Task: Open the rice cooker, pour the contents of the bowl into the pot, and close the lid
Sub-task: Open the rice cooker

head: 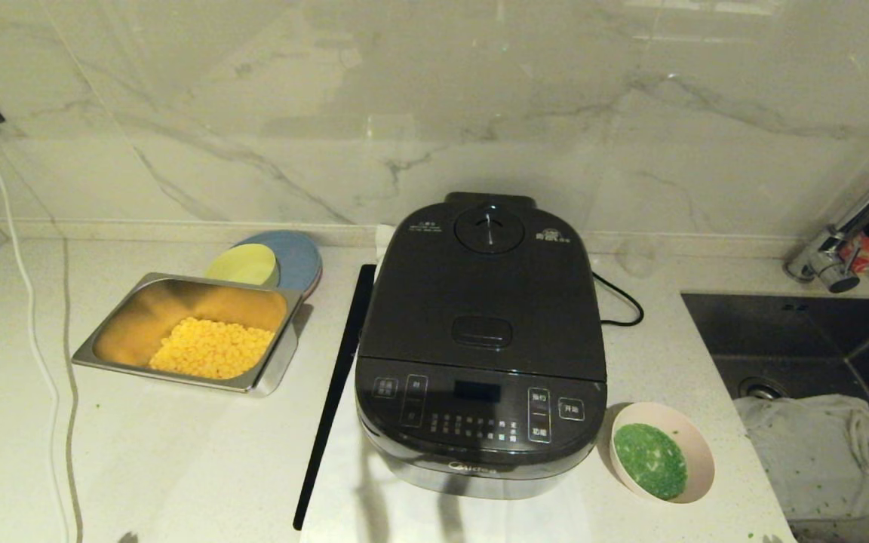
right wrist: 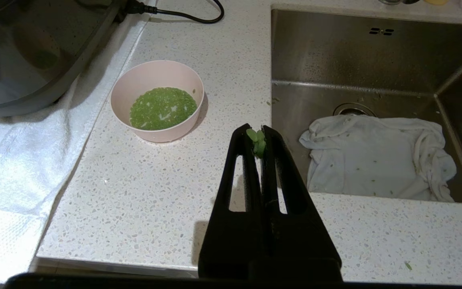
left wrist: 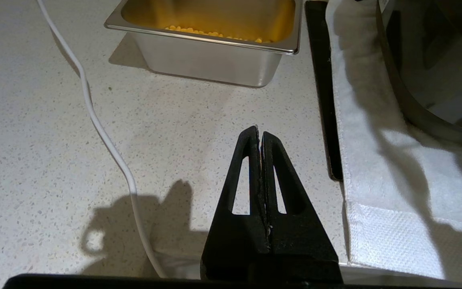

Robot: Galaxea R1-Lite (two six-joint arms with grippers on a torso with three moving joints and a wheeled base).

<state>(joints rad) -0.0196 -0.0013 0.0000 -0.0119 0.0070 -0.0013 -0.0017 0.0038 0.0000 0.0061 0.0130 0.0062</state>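
Note:
The black rice cooker [head: 480, 339] stands mid-counter with its lid [head: 483, 294] down, so the pot is hidden. The pale pink bowl [head: 661, 461] sits on the counter by the cooker's front right corner and holds chopped green contents [head: 649, 458]. Neither gripper shows in the head view. In the right wrist view my right gripper [right wrist: 257, 130] is shut above the counter edge, a short way from the bowl [right wrist: 157, 100], with a few green scraps stuck between its tips. My left gripper [left wrist: 260, 134] is shut over bare counter to the cooker's left.
A steel tray [head: 268, 362] of corn sits left of the cooker, with a yellow bowl [head: 242, 265] on a blue plate [head: 299, 256] behind it. A white cable [head: 35, 339] crosses the left counter. The sink [head: 819, 339] with a white cloth [head: 827, 460] lies right; a white towel [head: 344, 483] is under the cooker.

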